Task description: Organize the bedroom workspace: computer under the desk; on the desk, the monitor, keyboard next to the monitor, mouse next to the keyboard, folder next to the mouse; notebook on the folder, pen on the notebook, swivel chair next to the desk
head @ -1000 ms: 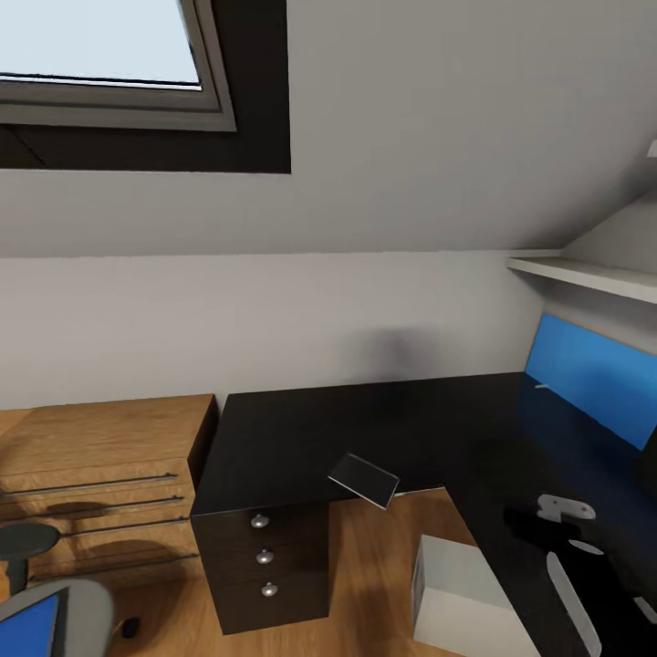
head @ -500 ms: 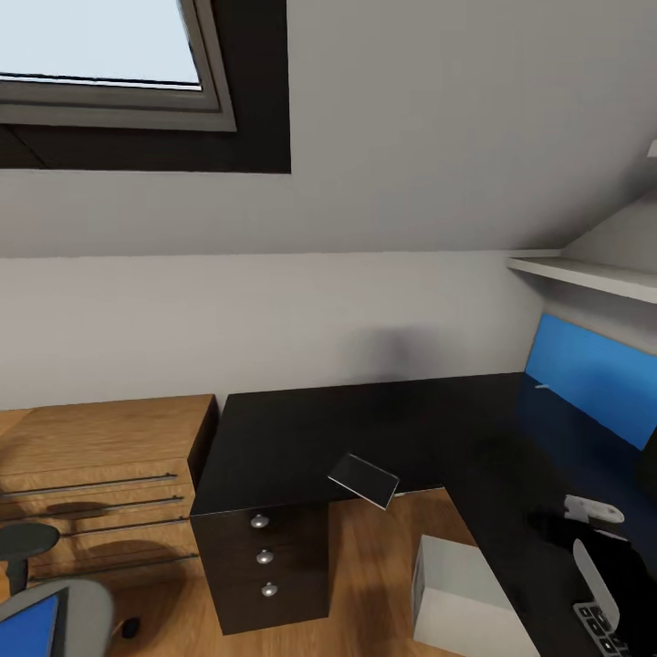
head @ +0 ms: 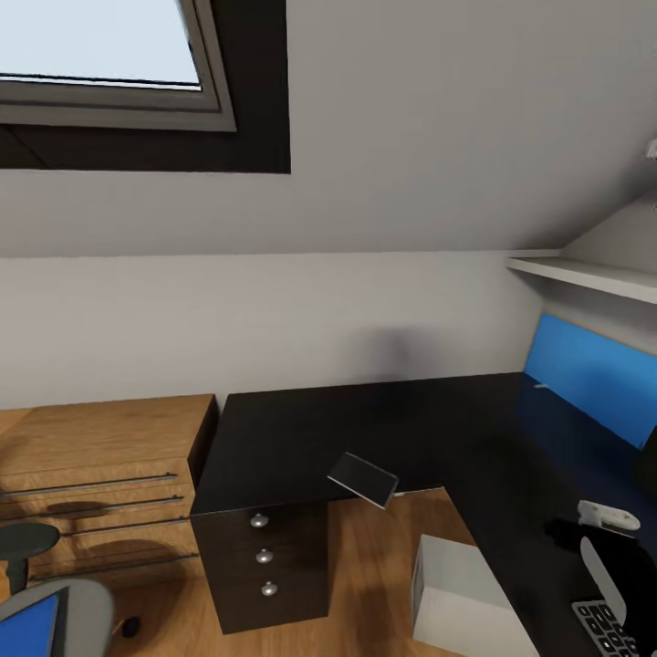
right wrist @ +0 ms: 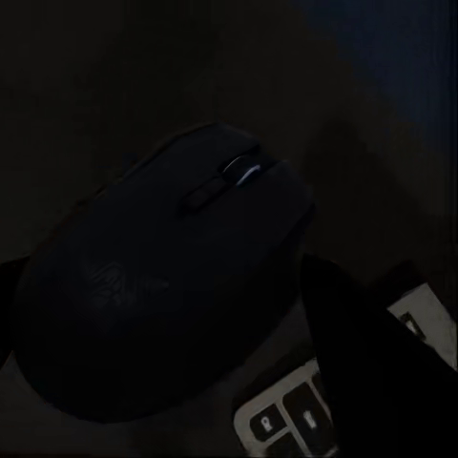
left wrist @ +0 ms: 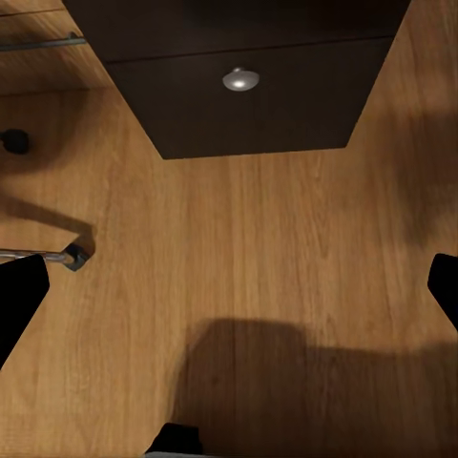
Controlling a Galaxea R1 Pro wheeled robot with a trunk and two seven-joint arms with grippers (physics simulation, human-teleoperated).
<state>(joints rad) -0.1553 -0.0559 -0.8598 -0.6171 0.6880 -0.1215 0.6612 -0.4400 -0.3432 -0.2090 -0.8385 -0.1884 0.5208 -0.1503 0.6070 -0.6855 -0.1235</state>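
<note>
Right pincer [right wrist: 191,315] with mouse [right wrist: 162,277] shifted rightward along desk [head: 365,429], beside keyboard [head: 604,628].

The right arm [head: 607,516] shows a pale silver-white bracket of flat plates with rounded ends, next to a black housing. Beside that runs a long, slim, grey-white cover panel with a rounded tip. From the right wrist camera, a finger of the right gripper [right wrist: 358,367] is a dull black wedge that narrows to one end. The left gripper [left wrist: 229,296] has matte black fingers [left wrist: 19,305], plain slabs with slanted edges, and a black rounded piece of its body [left wrist: 176,441].
</note>
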